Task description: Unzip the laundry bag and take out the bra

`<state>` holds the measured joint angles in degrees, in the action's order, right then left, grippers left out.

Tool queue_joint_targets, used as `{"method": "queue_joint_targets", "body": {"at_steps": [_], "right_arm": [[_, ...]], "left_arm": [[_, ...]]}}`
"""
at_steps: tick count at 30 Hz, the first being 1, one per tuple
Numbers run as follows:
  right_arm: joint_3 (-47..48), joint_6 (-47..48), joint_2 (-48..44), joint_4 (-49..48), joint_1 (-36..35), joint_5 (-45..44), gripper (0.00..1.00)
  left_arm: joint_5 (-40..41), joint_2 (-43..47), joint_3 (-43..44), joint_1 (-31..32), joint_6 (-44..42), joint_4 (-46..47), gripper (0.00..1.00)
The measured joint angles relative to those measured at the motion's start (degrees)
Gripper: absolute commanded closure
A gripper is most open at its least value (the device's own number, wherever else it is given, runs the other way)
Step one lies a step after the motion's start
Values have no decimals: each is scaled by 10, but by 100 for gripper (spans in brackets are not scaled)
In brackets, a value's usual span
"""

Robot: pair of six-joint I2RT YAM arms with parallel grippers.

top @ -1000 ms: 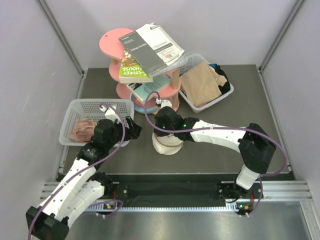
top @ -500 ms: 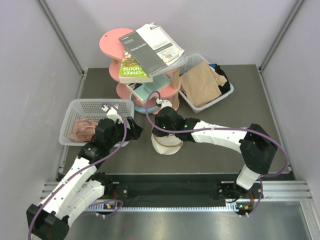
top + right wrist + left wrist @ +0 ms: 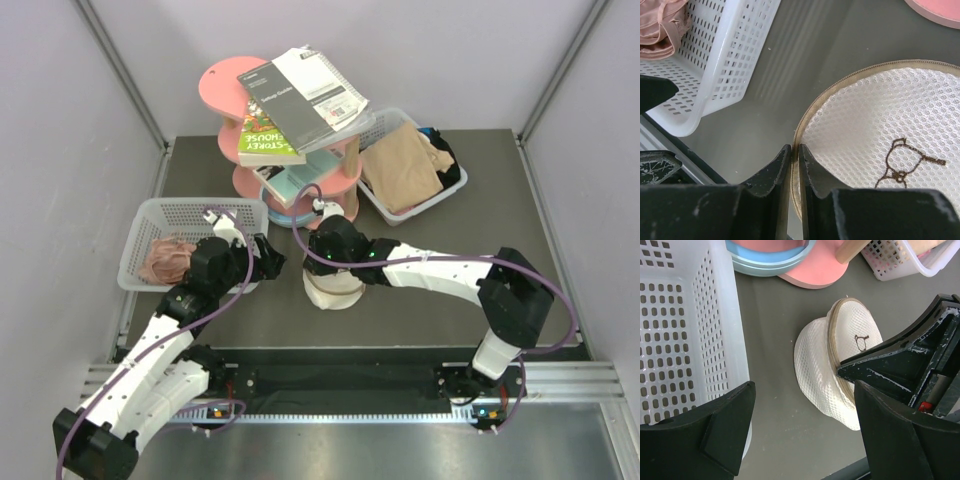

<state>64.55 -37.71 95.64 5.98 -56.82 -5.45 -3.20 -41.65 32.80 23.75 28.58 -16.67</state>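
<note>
The laundry bag (image 3: 335, 288) is a round cream mesh pouch with a tan zip rim, lying on the table in front of the pink stand. Its printed face shows in the right wrist view (image 3: 880, 125) and the left wrist view (image 3: 825, 370). My right gripper (image 3: 328, 256) is on its top left rim, shut on the zip edge (image 3: 795, 147). My left gripper (image 3: 268, 258) is open and empty just left of the bag, its jaws wide apart (image 3: 804, 385) and pointing at the bag's side. The bra is in the white basket at the left.
A white mesh basket (image 3: 190, 215) with a pinkish-brown bundle (image 3: 168, 258) stands at the left, close to my left gripper. A pink tiered stand (image 3: 240, 85) with books is behind the bag. Another basket (image 3: 452, 187) with tan cloth (image 3: 400, 170) stands at the back right.
</note>
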Motion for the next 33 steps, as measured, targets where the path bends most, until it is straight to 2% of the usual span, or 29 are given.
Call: {"method": "queue_joint_targets", "body": {"at_steps": [5,8,9,11,23,33], "right_arm": [[-4,-4,0,-6,2,11,85],[-5,-5,0,-9,3,14,89],[-5,-5,0,-9,4,15,95],[-5,-8,0,-9,4,15,100],[-19,-10,-4,-13,4,15,100],[-44,-9,-90,-9,8,3,100]], "left_arm": [[0,0,0,0,0,0,16],[0,0,0,0,0,0,16],[0,0,0,0,0,-1,16],[0,0,0,0,0,0,16],[-5,0,0,0,-1,0,17],[-64,-28,-7,0,15,31,18]]}}
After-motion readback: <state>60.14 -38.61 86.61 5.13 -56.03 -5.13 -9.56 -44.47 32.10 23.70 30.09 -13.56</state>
